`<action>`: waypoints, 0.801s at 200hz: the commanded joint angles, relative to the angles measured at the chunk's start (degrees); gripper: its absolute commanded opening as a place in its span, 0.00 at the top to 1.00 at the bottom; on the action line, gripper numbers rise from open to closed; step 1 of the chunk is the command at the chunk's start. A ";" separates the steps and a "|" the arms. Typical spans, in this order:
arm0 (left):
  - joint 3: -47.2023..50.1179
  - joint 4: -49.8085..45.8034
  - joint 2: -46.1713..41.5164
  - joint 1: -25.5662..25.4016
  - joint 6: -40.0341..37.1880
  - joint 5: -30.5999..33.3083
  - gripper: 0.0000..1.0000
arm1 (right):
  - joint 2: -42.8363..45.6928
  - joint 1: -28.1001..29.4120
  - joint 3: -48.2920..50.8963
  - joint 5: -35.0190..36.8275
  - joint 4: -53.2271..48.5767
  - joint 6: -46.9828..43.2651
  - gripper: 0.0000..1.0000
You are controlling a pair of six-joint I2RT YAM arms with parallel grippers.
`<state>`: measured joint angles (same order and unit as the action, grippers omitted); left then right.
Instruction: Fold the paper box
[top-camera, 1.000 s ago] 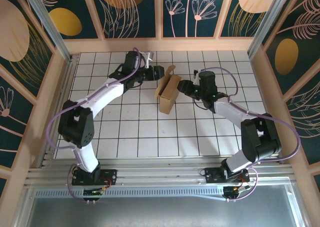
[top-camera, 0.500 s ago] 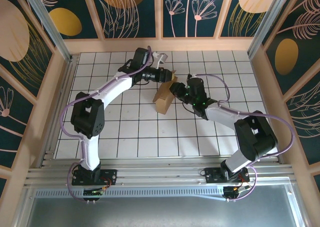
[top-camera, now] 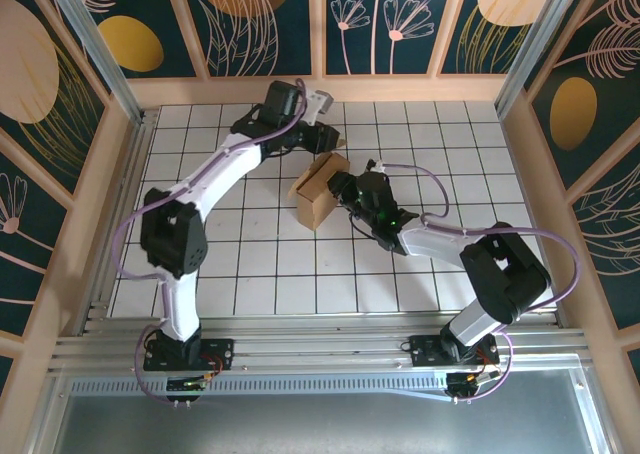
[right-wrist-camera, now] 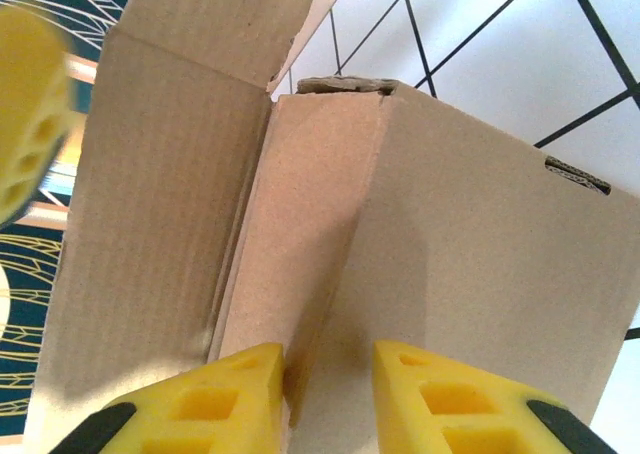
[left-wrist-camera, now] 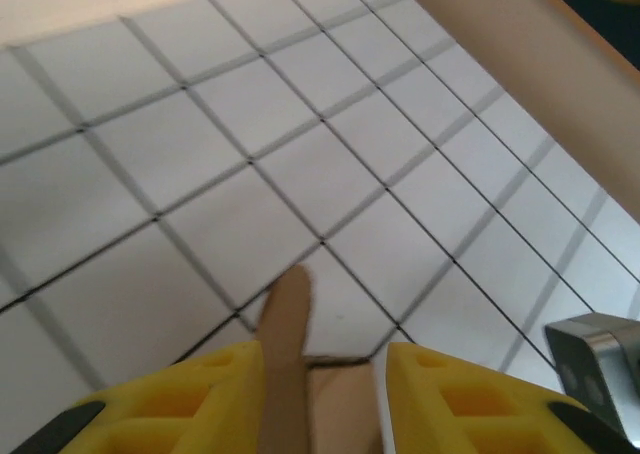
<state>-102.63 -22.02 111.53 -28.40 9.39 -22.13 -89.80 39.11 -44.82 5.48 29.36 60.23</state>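
Paper box [top-camera: 316, 191] stands partly formed on the tiled table [top-camera: 260, 274], between both grippers. Left gripper [left-wrist-camera: 322, 359]: jaws partly open, box flap [left-wrist-camera: 287, 344] between them, resting against one finger only. Right gripper [right-wrist-camera: 328, 354]: jaws narrowly parted around a folded box edge; cannot tell whether they pinch it.

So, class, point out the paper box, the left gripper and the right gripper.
paper box [top-camera: 316, 196]: top external view, its side wall.
left gripper [left-wrist-camera: 322, 352]: left wrist view, between fingertips.
right gripper [right-wrist-camera: 328, 359]: right wrist view, between fingertips.
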 commanded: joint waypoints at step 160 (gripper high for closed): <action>17.16 7.31 2.01 4.60 -0.66 -32.96 0.92 | -1.20 3.96 -1.63 15.14 -11.35 8.07 0.75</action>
<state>-82.19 -15.25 111.74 -22.37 12.56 -47.46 -89.69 41.08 -46.44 15.20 25.30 64.20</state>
